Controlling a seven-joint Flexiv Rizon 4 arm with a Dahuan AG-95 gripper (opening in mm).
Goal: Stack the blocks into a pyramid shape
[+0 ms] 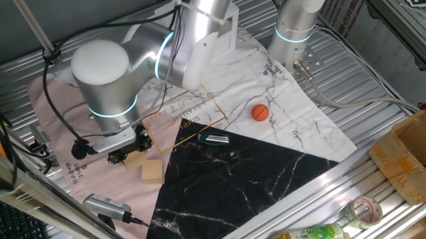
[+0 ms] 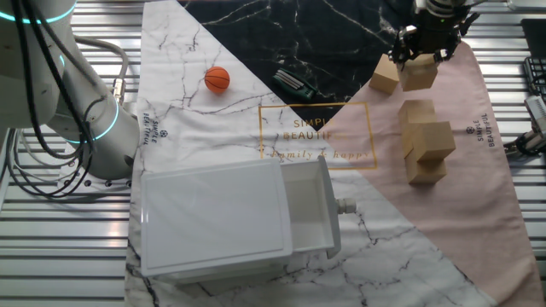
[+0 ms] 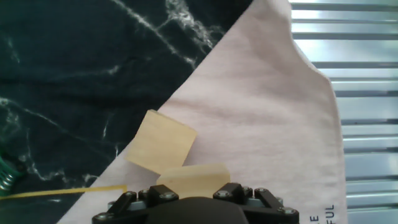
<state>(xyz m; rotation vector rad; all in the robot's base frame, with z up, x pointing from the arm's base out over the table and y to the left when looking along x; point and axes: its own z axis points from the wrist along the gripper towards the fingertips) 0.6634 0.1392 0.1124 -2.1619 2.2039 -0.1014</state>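
a light tan wooden block (image 2: 419, 74) sits between the fingers of the gripper (image 2: 424, 56), which is closed onto it from above; in the hand view the same block (image 3: 193, 181) shows just ahead of the black finger mounts. it is raised clear of the cloth.

just beside the held block, towards the black marble sheet (image 2: 316, 34), lies a second block (image 2: 385, 75), turned at an angle and lying right at the line where the pink cloth (image 2: 478, 196) meets the black sheet. in the hand view this loose block (image 3: 162, 142) nearly touches the held one (a clear gap cannot be made out).

further from the gripper along the pink cloth is a tight cluster of blocks (image 2: 426, 141), pressed against one another, with at least one seeming to rest on top of others. the exact count in the cluster is hard to read, and the arm hides it in one fixed view.

away from the gripper, on the black sheet near its edge, lies a small dark green and silver object (image 2: 295, 82). beyond that, well apart from the blocks, a small orange ball (image 2: 217, 79) sits on the white marble sheet (image 2: 179, 119). farthest from the gripper stands a white box-like house (image 2: 223, 217) with an open drawer-like front, also on the white sheet. gold lettering (image 2: 314, 134) is printed between the house and the block cluster.
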